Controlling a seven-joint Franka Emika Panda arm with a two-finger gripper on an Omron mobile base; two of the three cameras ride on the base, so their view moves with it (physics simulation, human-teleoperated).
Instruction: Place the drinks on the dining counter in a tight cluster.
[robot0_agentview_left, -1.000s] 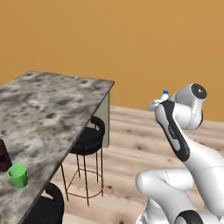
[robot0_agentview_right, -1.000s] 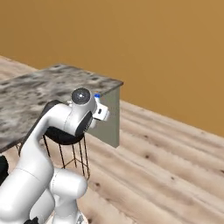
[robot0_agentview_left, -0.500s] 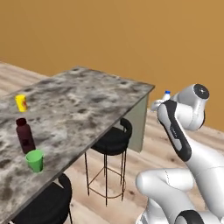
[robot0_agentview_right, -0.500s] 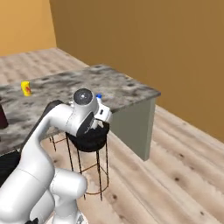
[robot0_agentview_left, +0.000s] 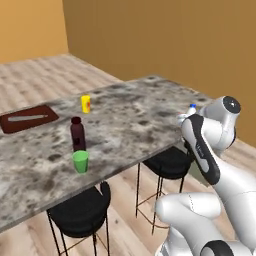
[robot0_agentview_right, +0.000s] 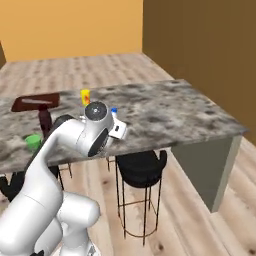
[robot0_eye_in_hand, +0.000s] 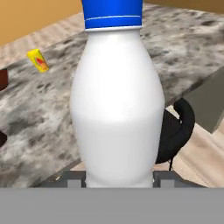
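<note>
Gripper (robot0_eye_in_hand: 117, 177) – clamped water bottle (robot0_eye_in_hand: 117, 96) close-up

Water bottle (robot0_eye_in_hand: 117, 109): smooth, opaque white plastic, glossy blue cap. Dining counter (robot0_agentview_left: 130, 120): polished grey-brown marbled stone top. Maroon bottle (robot0_agentview_left: 77, 134): dark, smooth, slight sheen. Green cup (robot0_agentview_left: 80, 161): plain matt plastic. Yellow container: red printed label. Bar stools (robot0_agentview_left: 167, 162): black padded seats, thin metal wire legs. Floor (robot0_agentview_right: 210, 225): pale wood planks.

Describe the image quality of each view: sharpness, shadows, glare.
Left base view: soft and slightly blurred, no glare, flat even light on the dining counter. Right base view: equally soft, wall corner shaded darker. Hand view: water bottle looms large, smoothly shaded, background mildly blurred.
</note>
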